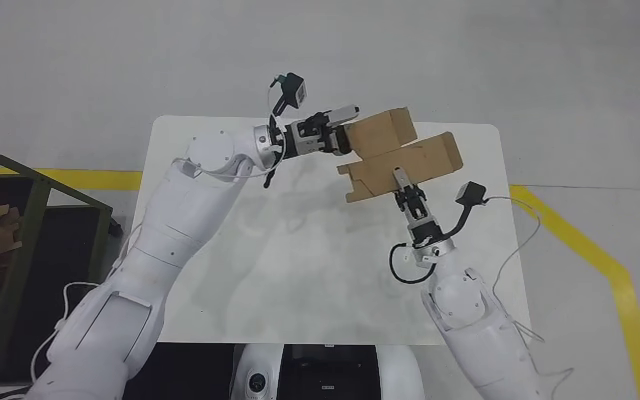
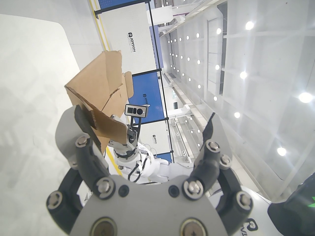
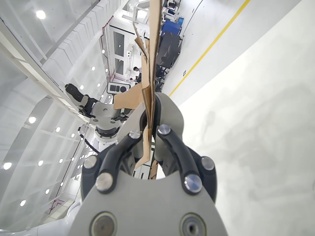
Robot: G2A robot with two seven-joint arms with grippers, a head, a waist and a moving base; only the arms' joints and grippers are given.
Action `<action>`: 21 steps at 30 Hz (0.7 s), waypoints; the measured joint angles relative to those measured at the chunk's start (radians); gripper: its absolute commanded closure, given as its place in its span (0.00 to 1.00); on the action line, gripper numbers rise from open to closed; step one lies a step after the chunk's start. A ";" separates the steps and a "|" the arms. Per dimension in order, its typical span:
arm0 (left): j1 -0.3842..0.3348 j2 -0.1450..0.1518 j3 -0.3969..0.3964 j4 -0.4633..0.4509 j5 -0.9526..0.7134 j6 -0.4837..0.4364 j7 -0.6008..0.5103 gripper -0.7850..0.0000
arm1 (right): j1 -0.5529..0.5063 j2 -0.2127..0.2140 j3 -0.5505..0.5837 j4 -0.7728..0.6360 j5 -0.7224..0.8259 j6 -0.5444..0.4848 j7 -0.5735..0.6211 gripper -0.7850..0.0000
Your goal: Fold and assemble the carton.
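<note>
Above the white table (image 1: 250, 260), right of centre in the upper half of the top view, the carton (image 1: 402, 152) hung as a partly folded brown cardboard shape. It had a shorter block toward the top of the frame and a longer one just below it, both slanting up toward the right.

The right gripper (image 1: 402, 186), on the arm at the lower right of that frame, was clenched on the carton's lower edge. In the right wrist view its fingers (image 3: 169, 116) were pressed together on a thin cardboard panel seen edge-on, which ran straight away from the pincer.

The left gripper (image 1: 340, 135), on the arm coming from the left of the top view, sat at the carton's left end. In the left wrist view its fingers (image 2: 82, 126) stood wide apart, released. A corner of a carton flap lay against one dark pad, and the other finger was well clear of the cardboard.

A yellow floor line (image 1: 570, 225) ran past the table's right side, at the right of the top view.
</note>
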State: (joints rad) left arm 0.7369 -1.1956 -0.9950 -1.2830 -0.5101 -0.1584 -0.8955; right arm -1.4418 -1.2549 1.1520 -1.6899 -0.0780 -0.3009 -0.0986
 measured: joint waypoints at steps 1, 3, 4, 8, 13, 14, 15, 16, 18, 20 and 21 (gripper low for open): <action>0.001 0.000 -0.001 -0.002 0.001 0.000 0.000 0.00 | 0.000 -0.001 0.001 0.000 0.000 0.000 -0.001 1.00; 0.007 0.000 -0.008 -0.011 0.004 0.000 0.000 0.00 | -0.001 -0.002 0.003 0.002 -0.002 0.001 -0.002 1.00; 0.010 0.001 -0.011 -0.016 0.006 0.000 0.001 0.00 | -0.001 -0.003 0.004 0.003 -0.003 0.001 -0.002 1.00; 0.028 0.006 -0.031 -0.047 0.027 0.000 0.011 0.00 | 0.001 -0.007 0.006 0.007 -0.004 0.002 -0.003 1.00; 0.051 0.012 -0.053 -0.085 0.049 0.012 0.019 0.00 | 0.000 -0.011 0.009 0.009 -0.008 0.003 -0.006 1.00; 0.054 0.012 -0.055 -0.090 0.051 0.014 0.020 0.00 | 0.000 -0.012 0.009 0.009 -0.009 0.002 -0.007 1.00; 0.059 0.013 -0.059 -0.097 0.056 0.017 0.021 0.00 | -0.001 -0.013 0.010 0.010 -0.010 0.001 -0.008 1.00; 0.062 0.014 -0.061 -0.102 0.062 0.019 0.023 0.00 | -0.001 -0.014 0.011 0.010 -0.010 0.001 -0.008 1.00; 0.069 0.015 -0.065 -0.112 0.075 0.023 0.028 0.00 | -0.002 -0.015 0.013 0.010 -0.010 0.000 -0.008 1.00; 0.074 0.015 -0.067 -0.116 0.079 0.027 0.031 0.00 | -0.003 -0.017 0.014 0.010 -0.010 -0.002 -0.006 1.00; 0.075 0.015 -0.068 -0.114 0.081 0.029 0.034 0.00 | -0.004 -0.017 0.016 0.009 -0.010 -0.004 -0.005 1.00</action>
State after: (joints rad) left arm 0.8119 -1.1804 -1.0633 -1.3969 -0.4296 -0.1295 -0.8620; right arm -1.4459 -1.2722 1.1676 -1.6809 -0.0879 -0.3044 -0.1039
